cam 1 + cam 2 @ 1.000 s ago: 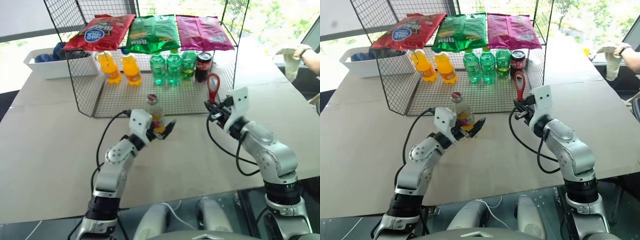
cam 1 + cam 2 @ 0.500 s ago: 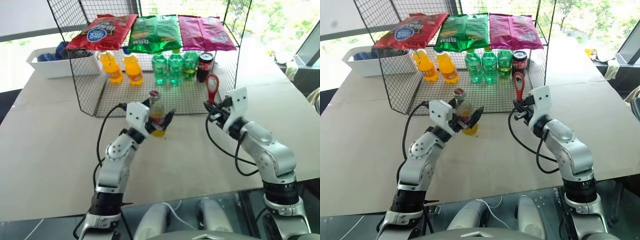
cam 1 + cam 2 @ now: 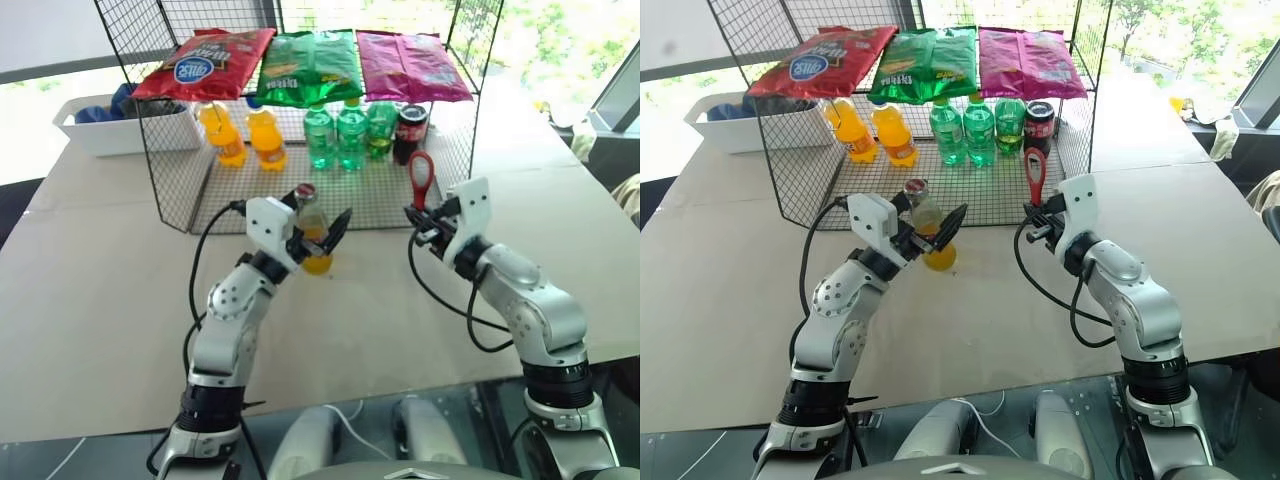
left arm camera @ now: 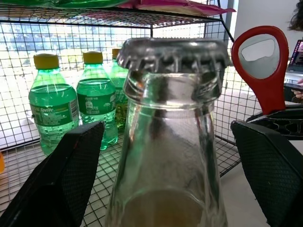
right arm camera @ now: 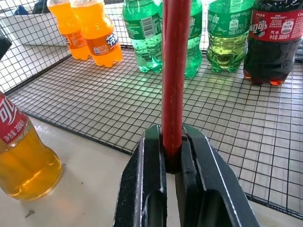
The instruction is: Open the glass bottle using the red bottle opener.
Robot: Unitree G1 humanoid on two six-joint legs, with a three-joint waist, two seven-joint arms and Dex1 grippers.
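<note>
While its yellow-orange drink fills only the lower part, the slim clear glass bottle (image 3: 313,230) with a red-pink label and a metal crown cap (image 4: 171,53) stands upright between the two black fingers (image 4: 71,165) of the left pincer (image 3: 318,236). Those fingers are spread wide on either side of the bottle, and contact with the glass cannot be made out. The bottle's base rests on the beige desk (image 3: 90,290).

To the right of that pincer, well apart from it, the right pincer (image 3: 1037,212) is clenched on the short handle of the small red bottle opener (image 3: 421,175), whose oval ring head stands upright above the fingers.

Beyond both pincers a black wire rack (image 3: 170,190) sits on the desk, holding two orange plastic bottles (image 3: 243,134), green plastic bottles (image 3: 336,133) and a dark cola bottle (image 3: 408,130), with three snack bags (image 3: 305,65) lying on its top. Left of the rack is a white plastic bin (image 3: 95,130).
</note>
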